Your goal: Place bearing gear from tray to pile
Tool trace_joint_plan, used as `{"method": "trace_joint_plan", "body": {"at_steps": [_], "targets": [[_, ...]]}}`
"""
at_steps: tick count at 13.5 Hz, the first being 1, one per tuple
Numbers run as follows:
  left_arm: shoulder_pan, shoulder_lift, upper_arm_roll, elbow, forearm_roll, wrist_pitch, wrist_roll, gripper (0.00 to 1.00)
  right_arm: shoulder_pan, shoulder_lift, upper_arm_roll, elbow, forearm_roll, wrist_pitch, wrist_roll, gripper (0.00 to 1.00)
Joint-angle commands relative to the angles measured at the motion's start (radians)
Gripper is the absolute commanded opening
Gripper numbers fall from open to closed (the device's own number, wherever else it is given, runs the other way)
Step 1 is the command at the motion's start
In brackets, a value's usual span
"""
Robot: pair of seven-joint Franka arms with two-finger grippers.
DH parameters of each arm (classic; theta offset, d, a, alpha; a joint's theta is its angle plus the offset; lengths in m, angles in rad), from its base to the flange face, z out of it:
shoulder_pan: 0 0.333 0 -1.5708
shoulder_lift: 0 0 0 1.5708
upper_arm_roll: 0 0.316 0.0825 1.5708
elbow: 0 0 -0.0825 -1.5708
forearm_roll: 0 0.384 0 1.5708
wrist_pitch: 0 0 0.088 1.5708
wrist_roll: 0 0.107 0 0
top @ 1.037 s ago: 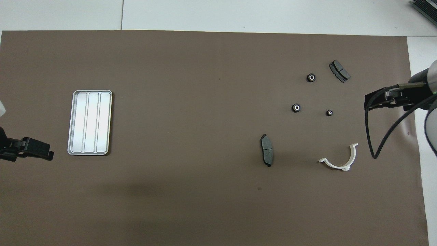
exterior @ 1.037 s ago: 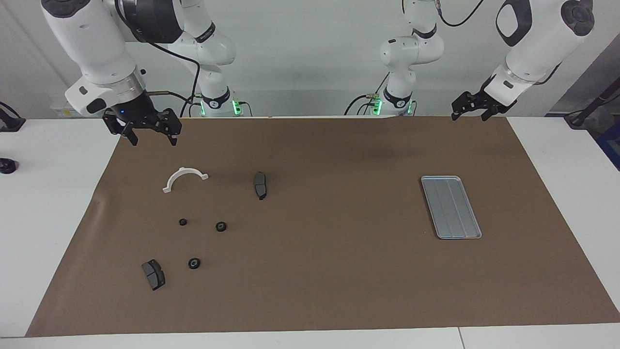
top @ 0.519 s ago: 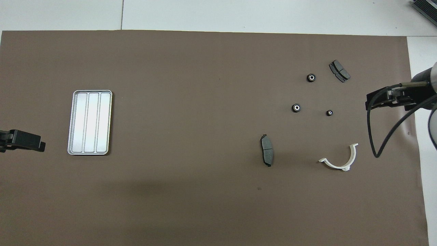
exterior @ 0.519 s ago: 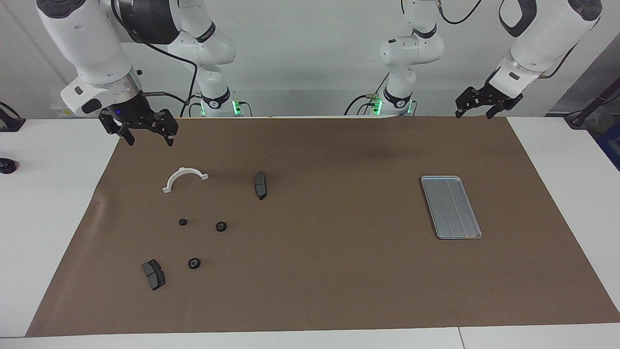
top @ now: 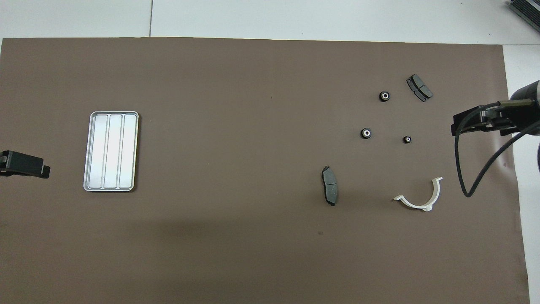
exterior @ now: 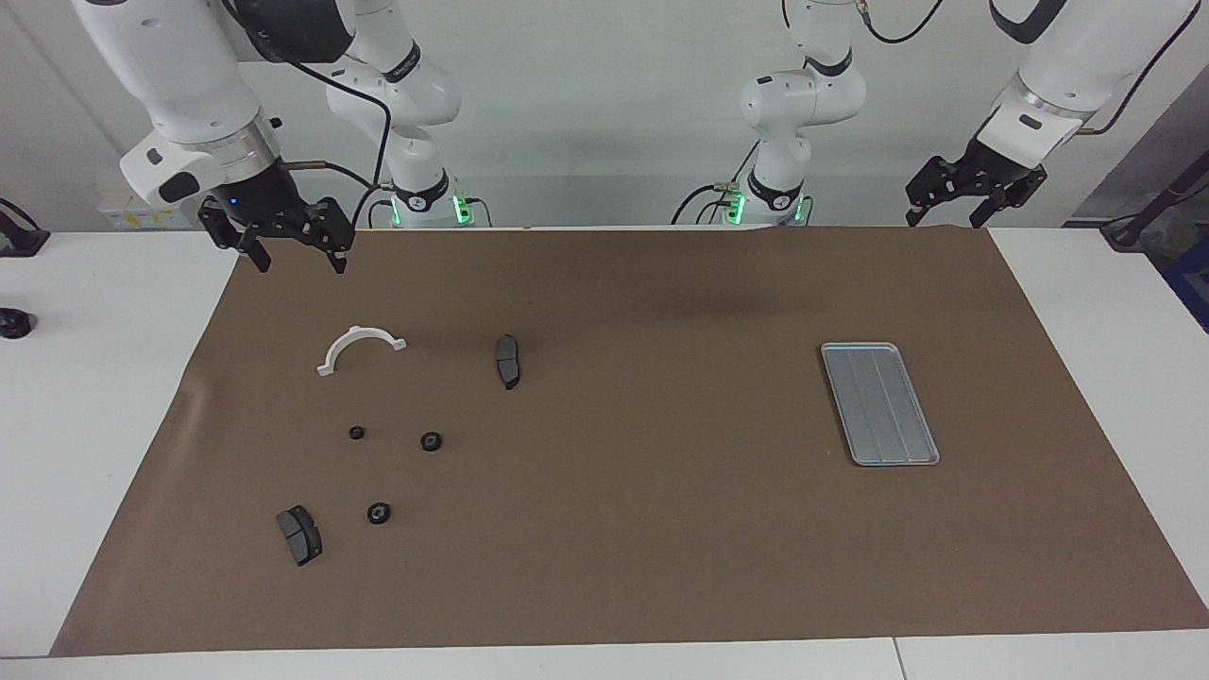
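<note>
The silver tray (exterior: 878, 403) (top: 111, 151) lies toward the left arm's end of the mat, and nothing shows in it. Three small black bearing gears (exterior: 431, 441) (top: 366, 133) sit in the pile toward the right arm's end, among a white curved bracket (exterior: 360, 348) (top: 419, 198) and two dark brake pads (exterior: 508, 361) (top: 330, 191). My right gripper (exterior: 297, 263) (top: 457, 124) hangs open and empty over the mat's edge beside the bracket. Over the mat's corner at the tray's end, my left gripper (exterior: 945, 217) (top: 42, 170) is raised, open and empty.
A brown mat (exterior: 661, 529) covers most of the white table. The second brake pad (exterior: 299, 535) lies farthest from the robots in the pile. A small black object (exterior: 11, 324) sits on the bare table off the mat at the right arm's end.
The left gripper has lifted and drawn back; it has also moved outward from the tray. No part on the mat has moved.
</note>
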Motion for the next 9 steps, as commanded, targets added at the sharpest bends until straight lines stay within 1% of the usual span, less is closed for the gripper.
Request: {"method": "trace_joint_plan", "body": {"at_steps": [1,3,5,7,9], "targets": [[-0.001,0.024,-0.001,0.033,0.004,0.002,0.001,1.0,-0.002,-0.008,0.005,0.003,0.023,-0.028,0.029,1.0],[-0.004,0.025,-0.009,0.033,0.002,0.01,-0.034,1.0,-0.004,-0.01,0.005,0.002,0.023,-0.028,0.028,1.0],[-0.011,0.025,-0.01,0.033,-0.005,0.05,-0.164,1.0,-0.004,-0.01,0.005,0.002,0.02,-0.028,0.023,1.0],[-0.011,0.024,-0.011,0.033,-0.005,0.055,-0.152,1.0,-0.007,-0.008,0.005,0.002,0.02,-0.023,0.023,1.0],[-0.011,0.024,-0.012,0.033,-0.007,0.056,-0.097,1.0,-0.009,-0.01,0.005,0.002,0.02,-0.026,0.021,1.0]]}}
